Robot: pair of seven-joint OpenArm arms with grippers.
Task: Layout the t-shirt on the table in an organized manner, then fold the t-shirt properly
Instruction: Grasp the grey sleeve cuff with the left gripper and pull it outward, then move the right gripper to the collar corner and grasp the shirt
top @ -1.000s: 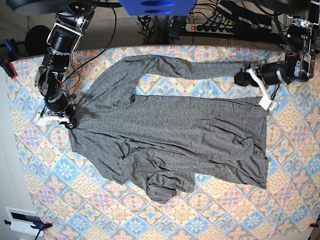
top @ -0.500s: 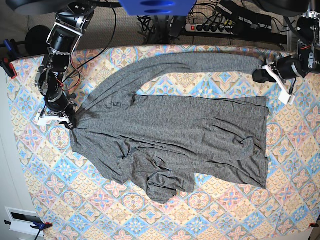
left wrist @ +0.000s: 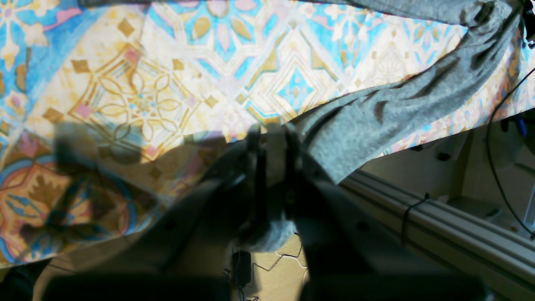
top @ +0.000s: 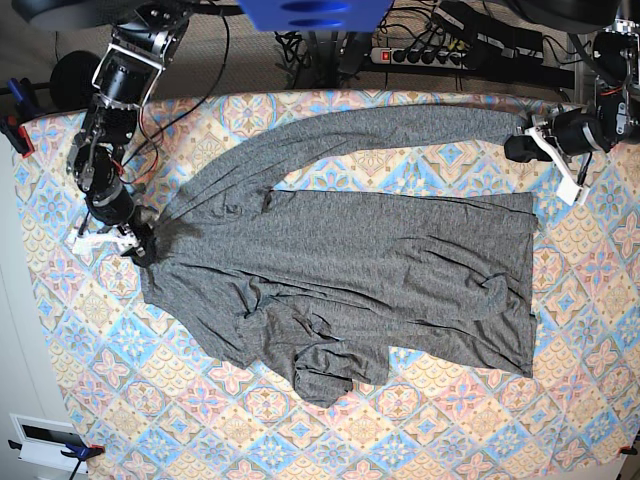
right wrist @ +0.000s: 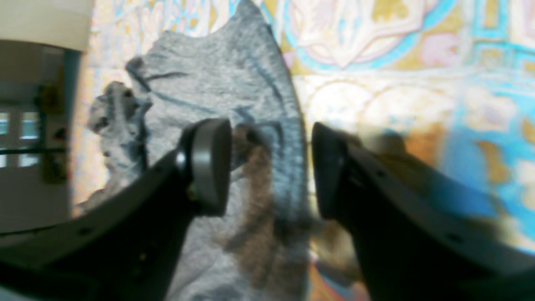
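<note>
Two arms: your grippers sit at opposite table ends.
Right gripper (top: pixel 140 243): jaws parted, straddling the shoulder fabric, apparently gripping nothing.
Heather dark-grey long-sleeved knit t-shirt (top: pixel 350 265): spread across the diamond-tiled floral tablecloth (top: pixel 450 420).
Left gripper (top: pixel 520 148): clamped on the sleeve cuff.

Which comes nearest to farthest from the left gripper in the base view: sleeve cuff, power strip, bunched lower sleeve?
1. Sleeve cuff, pinched in the left gripper.
2. Bunched lower sleeve, near the front edge.
3. Power strip, beside the table.
</note>
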